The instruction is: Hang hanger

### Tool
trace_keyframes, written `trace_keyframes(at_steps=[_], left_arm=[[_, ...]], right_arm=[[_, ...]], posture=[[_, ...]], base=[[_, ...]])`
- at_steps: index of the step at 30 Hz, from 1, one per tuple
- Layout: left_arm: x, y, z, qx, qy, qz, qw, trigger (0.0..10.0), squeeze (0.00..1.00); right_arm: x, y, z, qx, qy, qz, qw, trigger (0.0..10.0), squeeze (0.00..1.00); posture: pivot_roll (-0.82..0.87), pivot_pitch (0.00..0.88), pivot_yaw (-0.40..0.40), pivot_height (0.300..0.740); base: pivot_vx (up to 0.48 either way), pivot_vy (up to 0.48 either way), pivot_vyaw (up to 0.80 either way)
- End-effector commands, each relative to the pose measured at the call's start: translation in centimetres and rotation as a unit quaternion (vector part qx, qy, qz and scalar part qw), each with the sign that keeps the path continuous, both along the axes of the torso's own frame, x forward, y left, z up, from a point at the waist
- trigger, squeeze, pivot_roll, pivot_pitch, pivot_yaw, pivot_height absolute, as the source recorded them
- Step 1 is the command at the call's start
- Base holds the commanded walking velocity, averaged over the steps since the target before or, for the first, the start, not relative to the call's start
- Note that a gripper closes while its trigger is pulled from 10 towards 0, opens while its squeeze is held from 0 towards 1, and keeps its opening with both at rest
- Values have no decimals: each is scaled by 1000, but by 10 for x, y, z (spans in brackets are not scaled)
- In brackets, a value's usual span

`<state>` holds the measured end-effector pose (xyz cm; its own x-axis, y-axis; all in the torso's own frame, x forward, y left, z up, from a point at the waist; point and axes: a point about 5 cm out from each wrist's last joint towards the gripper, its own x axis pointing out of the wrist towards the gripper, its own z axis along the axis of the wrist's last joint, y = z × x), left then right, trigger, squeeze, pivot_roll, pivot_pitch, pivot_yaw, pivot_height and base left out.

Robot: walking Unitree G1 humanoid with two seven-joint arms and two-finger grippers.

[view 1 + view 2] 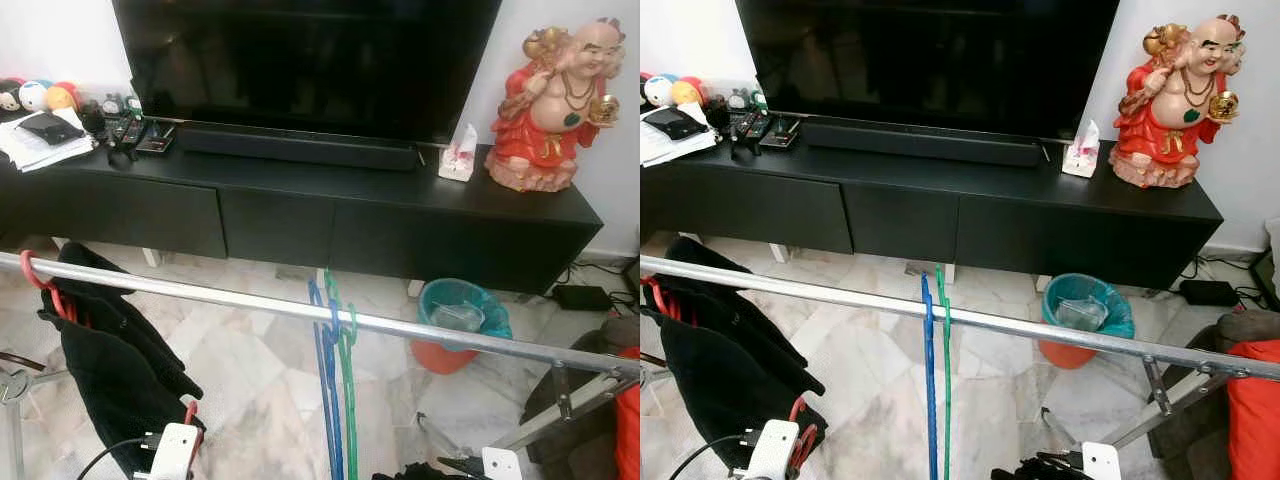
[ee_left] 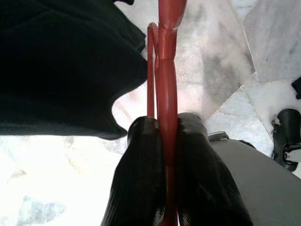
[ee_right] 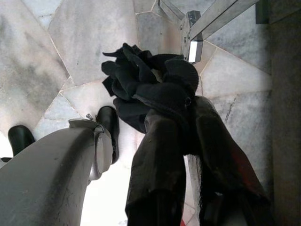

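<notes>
A: What do the wrist cameras see that the head camera can't?

B: The left wrist camera sees the left gripper (image 2: 168,136) up close. Its two black fingers are squeezed tight on a thin red plastic hanger (image 2: 165,84), with black cloth beside it. The right wrist camera sees the right gripper (image 3: 186,136) pinching a bunched-up black cloth (image 3: 150,84) over the grey marble floor (image 3: 70,42).

A: And the head camera?

B: It sees a long shiny metal rail (image 1: 230,297) running from nine o'clock to three o'clock. A red hook (image 1: 38,283) hangs on it at nine o'clock, with a black garment (image 1: 100,370) under it.

A: How many hangers are on the rail?

B: Two in the middle: one blue hanger (image 1: 322,380) and one green hanger (image 1: 347,400), touching each other. Plus the red hook at the far end.

A: What else?

B: One big black television (image 1: 300,60) at twelve o'clock, one black low cabinet (image 1: 300,215), one red and gold laughing statue (image 1: 555,100) at two o'clock, and one teal bin (image 1: 460,315) on the floor.
</notes>
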<state>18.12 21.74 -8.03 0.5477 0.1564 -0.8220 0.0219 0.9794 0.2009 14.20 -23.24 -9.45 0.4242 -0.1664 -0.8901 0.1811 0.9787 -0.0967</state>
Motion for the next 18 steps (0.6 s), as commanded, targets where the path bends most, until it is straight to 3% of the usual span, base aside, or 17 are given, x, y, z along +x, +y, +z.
trace_keyframes(at_steps=[1, 8, 18], left_arm=[[-6, -2, -4, -6, 8, 27, 1000, 10000, 0], [-15, -6, -8, -16, 14, 35, 999, 10000, 0], [-51, 25, -14, -5, 43, 45, 998, 10000, 0]], right_arm=[[0, -5, 2, -7, -10, -8, 1000, 10000, 0], [-2, -6, 1, -7, -8, -5, 1000, 10000, 0], [-5, -7, 0, -12, -5, -9, 1000, 10000, 0]], posture=[[-14, 0, -86, 740], [-7, 0, -77, 740], [-20, 0, -57, 740]], base=[[0, 0, 0], [0, 0, 0], [0, 0, 0]])
